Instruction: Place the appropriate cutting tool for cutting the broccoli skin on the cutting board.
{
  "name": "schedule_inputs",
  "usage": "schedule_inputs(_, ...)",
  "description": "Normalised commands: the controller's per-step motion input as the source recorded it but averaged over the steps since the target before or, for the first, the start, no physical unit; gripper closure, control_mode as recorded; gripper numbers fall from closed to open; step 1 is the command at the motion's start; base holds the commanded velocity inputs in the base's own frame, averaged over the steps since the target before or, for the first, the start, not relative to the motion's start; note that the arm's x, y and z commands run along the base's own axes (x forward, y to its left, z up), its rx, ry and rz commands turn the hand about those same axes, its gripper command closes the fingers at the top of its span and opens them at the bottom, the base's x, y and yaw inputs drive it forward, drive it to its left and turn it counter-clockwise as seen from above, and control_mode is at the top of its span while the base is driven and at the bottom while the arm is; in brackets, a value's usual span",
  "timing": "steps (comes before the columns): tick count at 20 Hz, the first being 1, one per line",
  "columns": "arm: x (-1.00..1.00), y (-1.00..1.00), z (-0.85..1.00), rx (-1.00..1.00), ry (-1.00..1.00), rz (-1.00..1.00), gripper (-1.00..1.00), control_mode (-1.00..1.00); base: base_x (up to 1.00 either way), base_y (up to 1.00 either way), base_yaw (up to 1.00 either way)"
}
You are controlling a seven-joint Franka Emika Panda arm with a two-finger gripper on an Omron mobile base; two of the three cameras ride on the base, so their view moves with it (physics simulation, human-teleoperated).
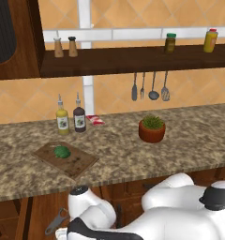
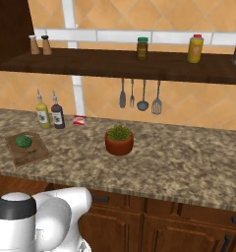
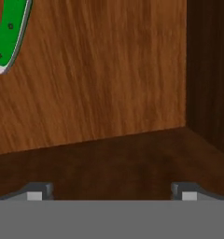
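End effector (image 3: 111,191) wide open, empty, inside drawer; knife (image 3: 9,35) ungrasped. Board (image 1: 65,158) on desk holds only broccoli (image 1: 62,152). Early stage.

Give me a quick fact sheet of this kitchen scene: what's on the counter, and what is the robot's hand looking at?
cutting board: flat on the counter, left part
broccoli: on the board
potted plant: mid-counter, right of the board
two bottles: behind the board, side by side
peeler: below the counter edge, beside the arm
knife: green handle on a wooden surface, hand view's top left
gripper: open, holding nothing
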Motion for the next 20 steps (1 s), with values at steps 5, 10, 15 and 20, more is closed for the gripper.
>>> schedule_inputs(5, 0.68, 0.42, 0.39, -0.2, -0.08, -0.13, -1.0, -1.0, 0.0, 0.0, 0.0)
schedule_inputs(10, 0.53, 0.55, 0.04, -0.25, -0.12, -0.17, -1.0, -1.0, 0.0, 0.0, 0.0)
schedule_inputs(15, 0.53, 0.36, 0.0, -0.18, -0.07, -0.13, -1.0, -1.0, 0.0, 0.0, 0.0)
schedule_inputs(20, 0.36, 0.1, -0.05, 0.0, 0.02, -0.05, -1.0, -1.0, 0.0, 0.0, 0.0)
